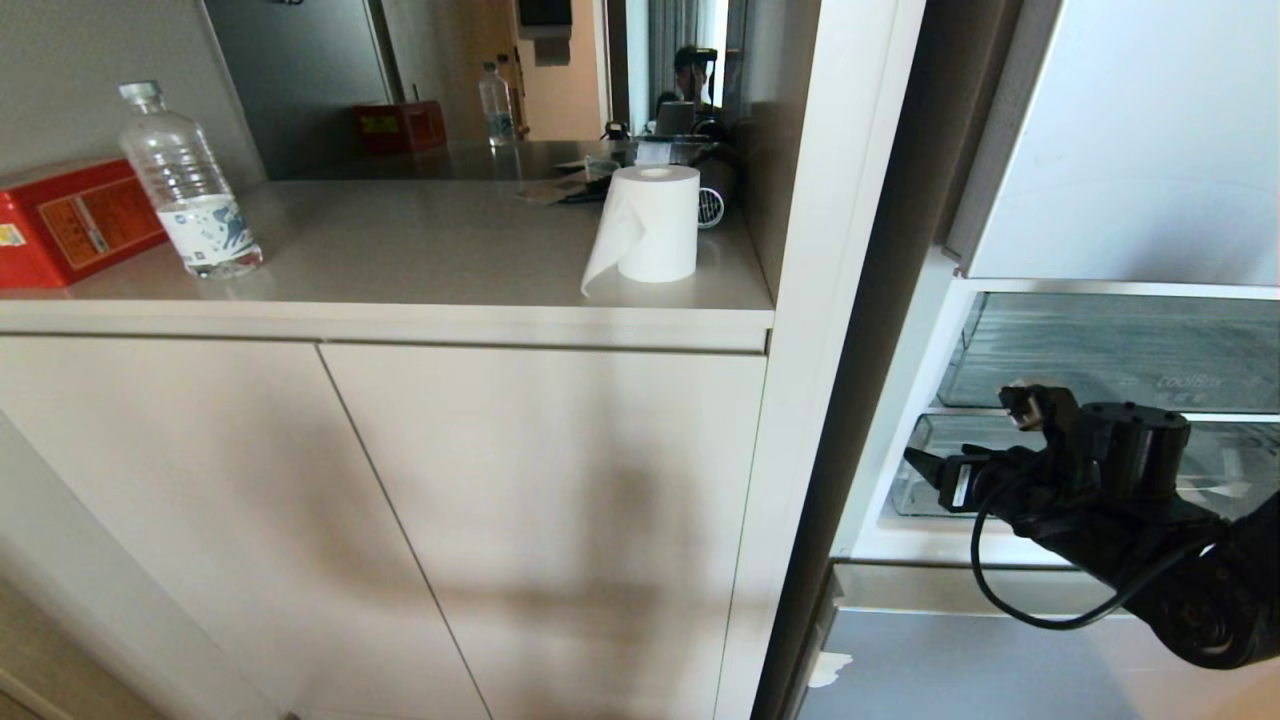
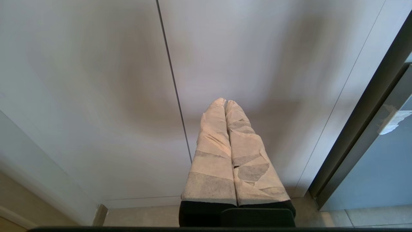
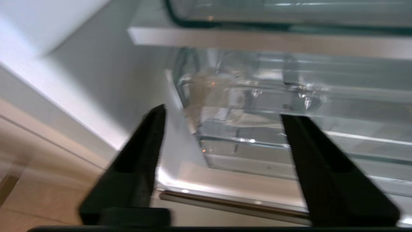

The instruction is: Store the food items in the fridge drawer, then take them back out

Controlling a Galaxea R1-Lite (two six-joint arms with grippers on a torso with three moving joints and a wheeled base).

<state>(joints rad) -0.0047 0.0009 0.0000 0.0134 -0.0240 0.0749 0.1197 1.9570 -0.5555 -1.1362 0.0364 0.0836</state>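
Right gripper: out in front of the open fridge, low on the right of the head view, black fingers spread apart with nothing between them. In the right wrist view the two fingers stand wide, and the clear plastic shows through the gap.

Drawer: the lower clear box in the fridge, pushed in. The right gripper is just in front of its near left corner; I can't tell if a fingertip touches it. From the wrist its thick front wall and left corner fill the middle.

Upper compartment: clear, with a white strip along its lower edge, directly above the drawer.

Fruit: none that I can make out; the plastic is glary, so I can't say what lies inside.

Left gripper: parked low by the cabinet, its taped pale fingers pressed together, pointing at the cabinet doors. Not in the head view.

Counter: left of the fridge, carrying a water bottle, a red box at the far left touching the bottle's side or just behind it, and a paper roll near the right end with a loose sheet hanging.

Fridge door: pale panel above the compartments.

Lower panel: blue-grey, below the open section.
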